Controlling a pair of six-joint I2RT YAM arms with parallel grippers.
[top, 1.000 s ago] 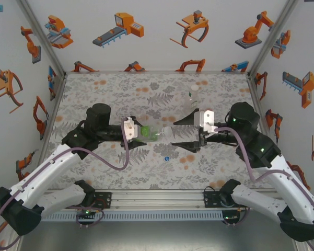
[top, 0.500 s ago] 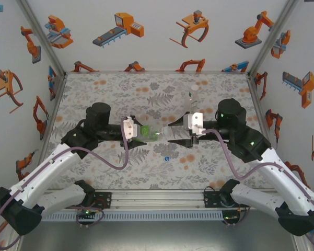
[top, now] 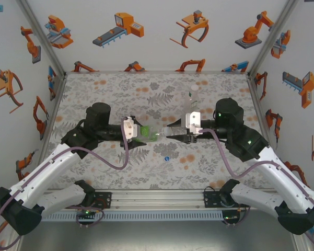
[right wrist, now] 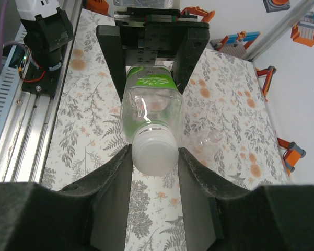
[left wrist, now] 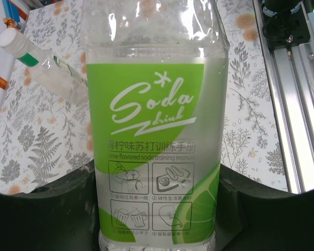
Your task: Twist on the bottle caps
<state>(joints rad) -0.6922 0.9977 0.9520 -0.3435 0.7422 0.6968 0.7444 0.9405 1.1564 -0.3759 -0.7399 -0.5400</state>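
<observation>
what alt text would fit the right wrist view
The right gripper pinches a white cap on the neck of a clear bottle with a green label. The left gripper holds the bottle's far end above a floral table.

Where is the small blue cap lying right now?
In the top view the blue cap lies on the table near its middle, slightly right of the green-label bottle and closer to the near edge.

Floral table [top: 146, 175] bears blue cap [top: 167, 158], upright bottle [top: 192, 98].
</observation>
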